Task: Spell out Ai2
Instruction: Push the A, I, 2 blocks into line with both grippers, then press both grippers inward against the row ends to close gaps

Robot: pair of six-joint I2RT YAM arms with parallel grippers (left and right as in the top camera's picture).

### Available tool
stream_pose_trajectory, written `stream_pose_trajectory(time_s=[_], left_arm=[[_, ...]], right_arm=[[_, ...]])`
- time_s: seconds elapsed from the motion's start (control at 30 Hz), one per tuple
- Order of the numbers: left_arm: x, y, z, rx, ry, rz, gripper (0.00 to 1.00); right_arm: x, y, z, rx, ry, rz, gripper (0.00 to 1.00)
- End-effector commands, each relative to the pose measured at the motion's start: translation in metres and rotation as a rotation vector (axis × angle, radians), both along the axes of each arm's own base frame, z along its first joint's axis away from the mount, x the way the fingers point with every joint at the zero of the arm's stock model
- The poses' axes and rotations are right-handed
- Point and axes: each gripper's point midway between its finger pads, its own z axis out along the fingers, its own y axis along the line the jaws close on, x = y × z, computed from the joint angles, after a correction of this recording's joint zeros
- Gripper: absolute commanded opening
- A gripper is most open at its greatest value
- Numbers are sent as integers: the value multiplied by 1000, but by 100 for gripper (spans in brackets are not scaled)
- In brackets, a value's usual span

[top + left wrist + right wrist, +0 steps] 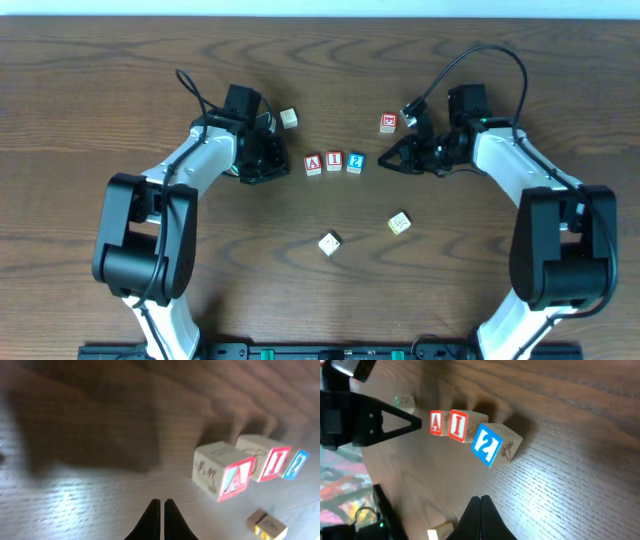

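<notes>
Three wooden blocks stand in a row mid-table: a red A block [313,165], a red I block [334,161] and a blue 2 block [355,162]. They also show in the left wrist view as A [226,478], I [265,459], 2 [295,464], and in the right wrist view as A [437,423], I [460,425], 2 [492,445]. My left gripper [283,163] [161,505] is shut and empty just left of the A block. My right gripper [384,161] [480,500] is shut and empty just right of the 2 block.
Loose blocks lie around: a plain one [289,118] behind the left gripper, a red-faced one [388,123] at back right, and two [330,243] [399,223] in front of the row. One block [267,525] shows at the left wrist view's lower right.
</notes>
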Motion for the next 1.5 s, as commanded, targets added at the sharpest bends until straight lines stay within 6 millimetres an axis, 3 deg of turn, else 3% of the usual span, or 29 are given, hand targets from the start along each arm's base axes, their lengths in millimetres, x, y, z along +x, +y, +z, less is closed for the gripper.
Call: stream_pose_trajectory(time_s=[0.0, 0.27, 0.7, 1.47], left_arm=[[3, -2, -3, -17, 15, 32, 6], [8, -2, -7, -14, 25, 88, 6], [10, -27, -5, -18, 6, 99, 6], [13, -40, -2, -38, 0, 137, 5]], right_arm=[[-4, 6, -5, 3, 38, -24, 1], [-1, 11, -31, -37, 88, -56, 1], [5, 8, -46, -64, 82, -68, 1], [10, 20, -43, -48, 34, -43, 1]])
